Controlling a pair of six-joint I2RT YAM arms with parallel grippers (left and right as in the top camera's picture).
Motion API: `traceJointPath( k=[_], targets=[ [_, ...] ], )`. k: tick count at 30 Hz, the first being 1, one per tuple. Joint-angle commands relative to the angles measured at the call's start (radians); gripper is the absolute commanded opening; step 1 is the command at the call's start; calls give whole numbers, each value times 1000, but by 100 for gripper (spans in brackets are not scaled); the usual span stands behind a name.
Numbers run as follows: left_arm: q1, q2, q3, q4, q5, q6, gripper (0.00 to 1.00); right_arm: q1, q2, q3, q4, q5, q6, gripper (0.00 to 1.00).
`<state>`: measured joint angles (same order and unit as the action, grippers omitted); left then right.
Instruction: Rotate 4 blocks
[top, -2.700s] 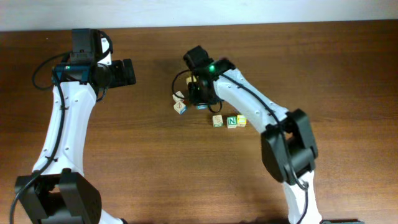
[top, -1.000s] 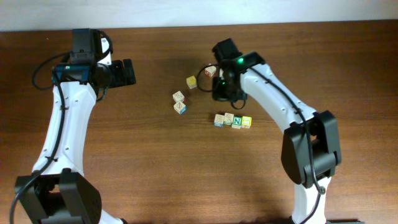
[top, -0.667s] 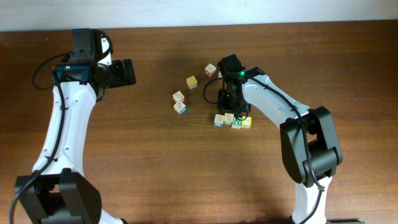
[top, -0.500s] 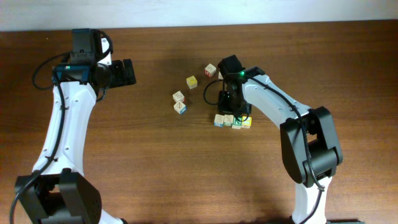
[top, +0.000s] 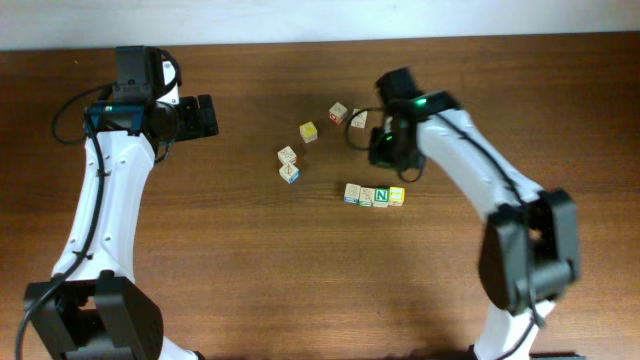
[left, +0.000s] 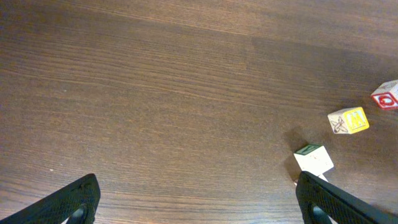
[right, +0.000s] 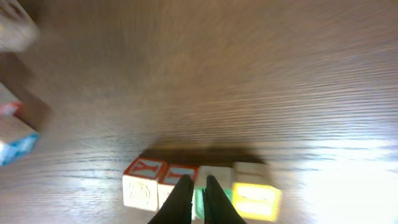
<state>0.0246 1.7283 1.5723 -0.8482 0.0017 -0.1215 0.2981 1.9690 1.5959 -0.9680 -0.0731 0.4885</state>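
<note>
Four blocks lie in a tight row: a blue-edged one (top: 352, 193), a pale one (top: 367, 195), the green "N" (top: 381, 196) and a yellow-faced one (top: 397, 196). My right gripper (top: 387, 150) hovers just behind the row, shut and holding nothing. In the blurred right wrist view its closed tips (right: 194, 182) point at the seam beside the green block (right: 214, 186), with the yellow block (right: 255, 198) to the right and two red-topped faces (right: 144, 180) to the left. My left gripper (top: 205, 115) stands wide open and empty far to the left, its fingers (left: 74, 200) over bare wood.
Loose cubes lie behind and left of the row: a yellow one (top: 308, 131), two with red marks (top: 339, 112) (top: 359, 119), and a pair (top: 288, 155) (top: 290, 174). The left wrist view shows a yellow cube (left: 348, 120), a green-topped cube (left: 314, 158) and a red-marked cube (left: 385, 99).
My right gripper came down onto the row, then pulled up and away to the back right, still shut. The row stays where it was. The left arm has not moved.
</note>
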Motion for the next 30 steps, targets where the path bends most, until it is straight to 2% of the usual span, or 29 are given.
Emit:
traceJointPath(
  k=[1,6,10,20,30],
  targets=[
    [-2,7,11,1,-6,-9,99,-40,-45,12,-45,48,-77,10],
    [-3,7,11,1,-6,-9,99,-30,-26,-204,157,24,-54,9],
    [-2,7,11,1,-6,-9,99,-30,-25,-275,196,24,-55,9],
    [-2,7,11,1,-6,-9,99,-30,-25,-278,198,-29,-118,9],
    [-2,7,11,1,-6,-9,99,-30,-25,-278,176,-29,-118,9]
  ],
)
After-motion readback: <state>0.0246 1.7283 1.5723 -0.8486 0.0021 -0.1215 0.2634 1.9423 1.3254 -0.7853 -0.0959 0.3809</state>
